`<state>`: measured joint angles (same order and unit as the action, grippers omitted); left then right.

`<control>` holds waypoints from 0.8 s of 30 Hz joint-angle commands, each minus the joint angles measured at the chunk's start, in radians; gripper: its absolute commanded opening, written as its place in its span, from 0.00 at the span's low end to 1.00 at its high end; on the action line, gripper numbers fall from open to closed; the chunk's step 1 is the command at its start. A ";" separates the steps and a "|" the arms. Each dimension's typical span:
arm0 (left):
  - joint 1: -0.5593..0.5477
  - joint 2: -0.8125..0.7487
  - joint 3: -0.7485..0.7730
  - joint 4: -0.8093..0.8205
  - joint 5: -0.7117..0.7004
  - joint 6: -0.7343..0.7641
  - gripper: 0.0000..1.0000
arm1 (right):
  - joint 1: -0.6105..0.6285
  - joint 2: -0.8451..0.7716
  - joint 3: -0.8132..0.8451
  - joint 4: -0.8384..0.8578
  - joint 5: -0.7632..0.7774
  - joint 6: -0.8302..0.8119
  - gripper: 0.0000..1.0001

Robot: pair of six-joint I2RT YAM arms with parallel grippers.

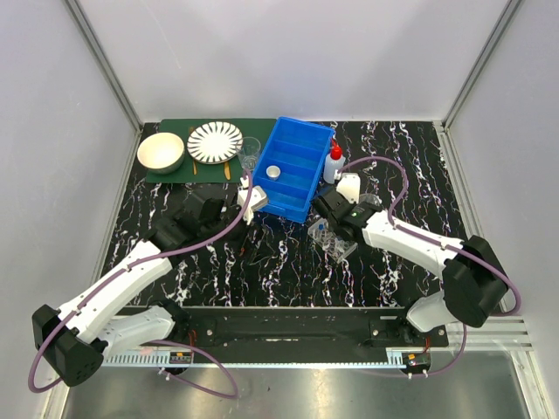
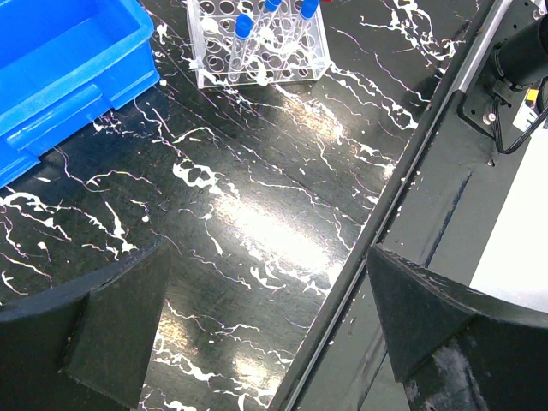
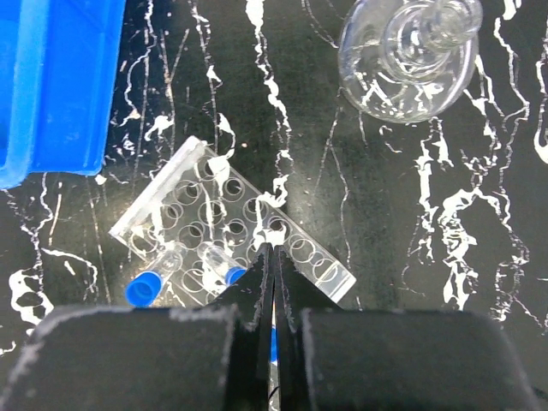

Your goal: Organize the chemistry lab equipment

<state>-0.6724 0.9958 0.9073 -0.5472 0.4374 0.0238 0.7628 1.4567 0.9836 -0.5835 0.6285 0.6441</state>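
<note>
Arms both reach out from the near edge of the black, white-veined marble-look tabletop (image 1: 279,275). The left gripper (image 2: 265,334) is spread about as wide as it goes. There's nothing between the fingers, and it's just hanging over a bare shiny patch of table by the near-left side of the big blue plastic compartmented bin (image 1: 295,196).

The right gripper (image 3: 272,261) is pinched fully closed, fingers pressed flat together, and I can't see anything caught in there. Its tips sit right over one long edge of the clear plastic tube rack (image 3: 224,224). The rack lies on the table just in front of the bin's near-right corner, not touching it. Clear blue-capped tubes (image 2: 244,27) stand in the rack. The right wrist view shows two caps left of the fingertips plus a sliver of blue under the fingers, and I can't tell what that bit is. That view also shows a clear round glass vessel (image 3: 409,47) sitting apart from the rack.

Further back, a small round silvery lid (image 1: 273,172) lies in one of the bin's compartments, toward its left side. A white squeeze bottle with a red nozzle (image 1: 334,164) stands upright just beside the bin's right wall. Left of the bin, a small clear beaker (image 1: 250,154) stands at the edge of a dark green mat (image 1: 175,131). Also on the mat are a white plate with black stripes (image 1: 215,141) and, far left, a cream bowl (image 1: 161,152).
</note>
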 commanded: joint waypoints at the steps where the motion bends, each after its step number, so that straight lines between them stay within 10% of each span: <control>1: -0.004 -0.019 0.002 0.023 -0.006 -0.005 0.99 | -0.006 0.008 0.033 0.036 -0.046 0.000 0.00; 24: -0.004 -0.022 0.002 0.023 -0.006 -0.005 0.99 | -0.007 -0.084 0.027 -0.015 -0.010 -0.003 0.00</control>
<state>-0.6731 0.9958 0.9073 -0.5484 0.4374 0.0238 0.7628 1.4006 0.9852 -0.5766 0.5850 0.6434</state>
